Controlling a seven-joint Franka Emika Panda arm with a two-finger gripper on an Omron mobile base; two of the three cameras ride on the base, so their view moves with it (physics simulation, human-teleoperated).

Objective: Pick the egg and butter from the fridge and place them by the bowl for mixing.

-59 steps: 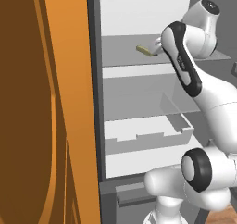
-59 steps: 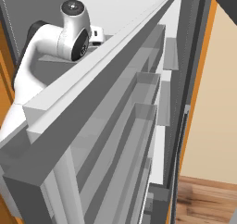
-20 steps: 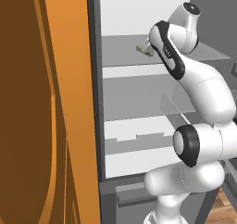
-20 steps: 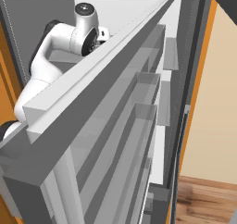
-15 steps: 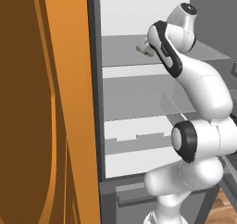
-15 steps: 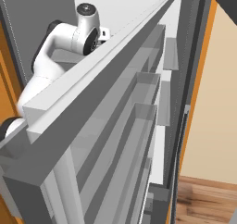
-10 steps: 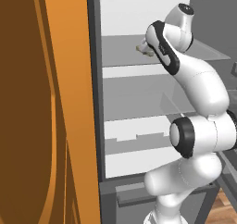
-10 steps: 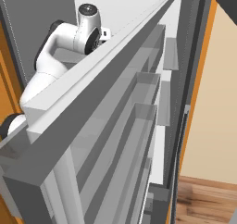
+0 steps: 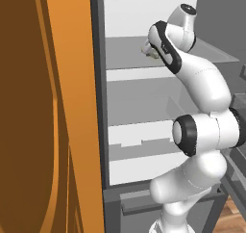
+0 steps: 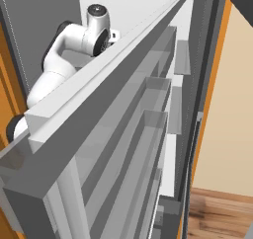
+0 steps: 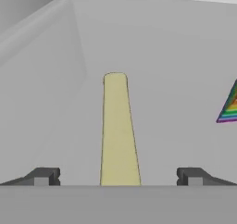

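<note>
Left base view shows the tall grey fridge (image 9: 144,15) with white inside standing open, and the white arm reaches onto its upper grey shelf (image 9: 129,54). On this shelf lies the slim olive-yellow butter stick (image 11: 118,130), straight between the two dark fingertips (image 11: 44,176) of the tool (image 11: 118,177). The tool is wide open and grips nothing yet. A rainbow-striped cake slice (image 11: 229,105) lies to the side, well apart. I judge the task is at its beginning: butter not yet gripped, and nothing carried out to the bowl.
</note>
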